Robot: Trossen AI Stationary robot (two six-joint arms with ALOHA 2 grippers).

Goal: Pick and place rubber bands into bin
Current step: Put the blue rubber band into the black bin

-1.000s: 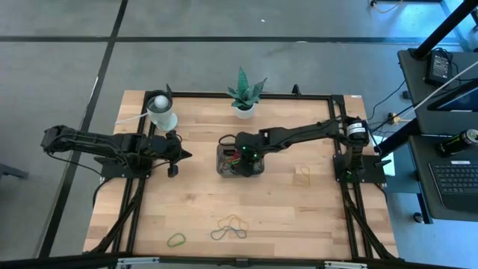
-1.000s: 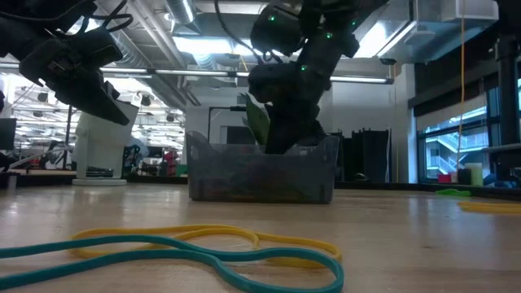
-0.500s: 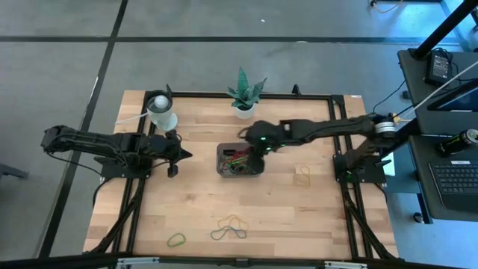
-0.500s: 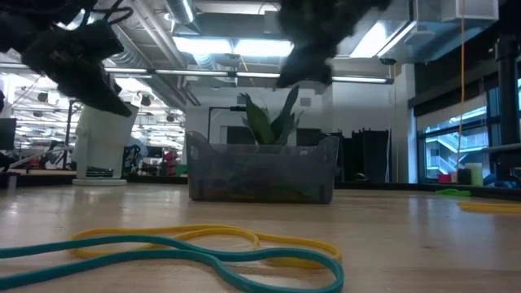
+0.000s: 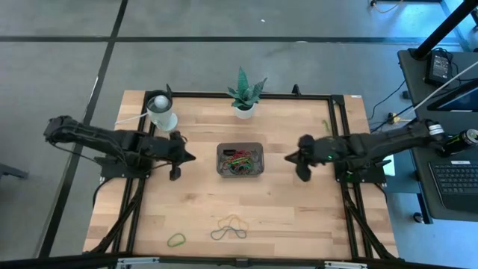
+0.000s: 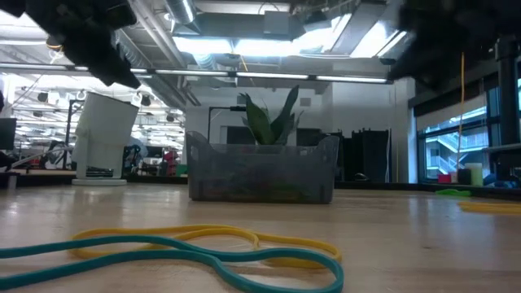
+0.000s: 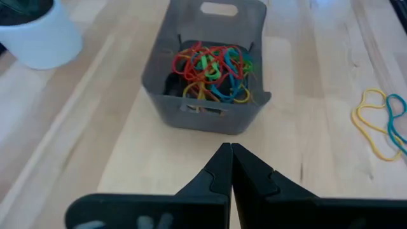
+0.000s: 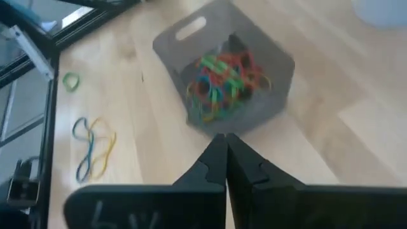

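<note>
Many rubber bands (image 7: pixel 210 67) sit in a bright tangle inside the bin (image 5: pixel 240 159). The bin is a small dark grey tray in the middle of the wooden table (image 5: pixel 299 217). It is a good spot, because both arms can reach it from their own sides.

Some bands are not in the bin yet. A yellow band (image 5: pixel 233 222) and a teal band (image 5: pixel 228 234) lie touching each other near the front edge of the table. A green band (image 5: pixel 176 240) lies just beside them, more to the left.

The left gripper (image 5: pixel 190 157) hangs just left of the bin and points at it. Its two fingers are pressed tight together and nothing is between them. The right gripper (image 5: pixel 293 158) hangs right of the bin, a little farther off, and points at the bin too. Its fingers are also pressed together, with nothing in them.

So both arms are free for the next band. I think the job is mostly done, with a few bands left at the front. A gripper must spread its fingers before it can pick one up. The bands are thin and lie flat on the wood, so they may be hard to pinch.

A white cup (image 5: pixel 162 113) and a small plant (image 5: pixel 243 95) stand at the back, out of the way.
</note>
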